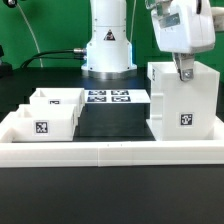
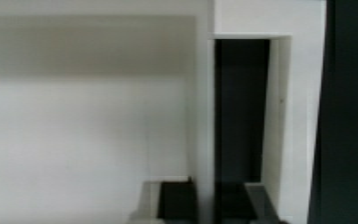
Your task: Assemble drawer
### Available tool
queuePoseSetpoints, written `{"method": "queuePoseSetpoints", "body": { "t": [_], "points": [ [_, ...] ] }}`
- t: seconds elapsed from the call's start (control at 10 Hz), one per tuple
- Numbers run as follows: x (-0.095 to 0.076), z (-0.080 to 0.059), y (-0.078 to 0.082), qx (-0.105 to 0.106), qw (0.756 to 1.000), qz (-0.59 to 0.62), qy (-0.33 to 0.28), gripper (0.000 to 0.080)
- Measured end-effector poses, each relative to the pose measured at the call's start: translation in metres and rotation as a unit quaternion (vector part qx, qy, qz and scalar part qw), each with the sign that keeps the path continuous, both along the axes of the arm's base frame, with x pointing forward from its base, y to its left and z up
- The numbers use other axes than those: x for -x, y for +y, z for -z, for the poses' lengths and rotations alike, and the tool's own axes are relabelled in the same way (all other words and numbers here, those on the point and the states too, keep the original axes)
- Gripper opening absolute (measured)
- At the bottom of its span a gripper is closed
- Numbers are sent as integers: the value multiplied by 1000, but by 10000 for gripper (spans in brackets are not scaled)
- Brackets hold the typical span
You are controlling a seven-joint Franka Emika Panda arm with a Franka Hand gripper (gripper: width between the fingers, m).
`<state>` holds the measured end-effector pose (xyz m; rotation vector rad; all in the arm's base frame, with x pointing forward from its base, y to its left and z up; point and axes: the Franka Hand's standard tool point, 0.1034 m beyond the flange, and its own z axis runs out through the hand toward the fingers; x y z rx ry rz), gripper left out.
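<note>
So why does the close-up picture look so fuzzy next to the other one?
Wrist view: blurred throughout, a plain white surface close to the lens, a dark gap in shadow. Exterior view: evenly lit, sharp enough to show tags on the drawer housing and trays.

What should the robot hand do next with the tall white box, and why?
Probably open the gripper to let go of the top wall of the housing. It sits right at that tall box's top edge, and it seems to grip it already. The two trays lie apart, at the exterior view's left.
</note>
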<state>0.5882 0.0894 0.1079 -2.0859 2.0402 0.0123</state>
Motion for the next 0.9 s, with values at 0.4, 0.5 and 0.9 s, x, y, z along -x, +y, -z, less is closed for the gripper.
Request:
{"method": "queuePoseSetpoints", "body": {
  "t": [0.4,0.5,0.9],
  "points": [
    [-36,-1,-1,-1,1000,6,-19,41],
    [-44,-1,-1,-1,1000,7,-23,41],
    [-56,-1,-1,0,1000,3,-30,42]
  ]
}}
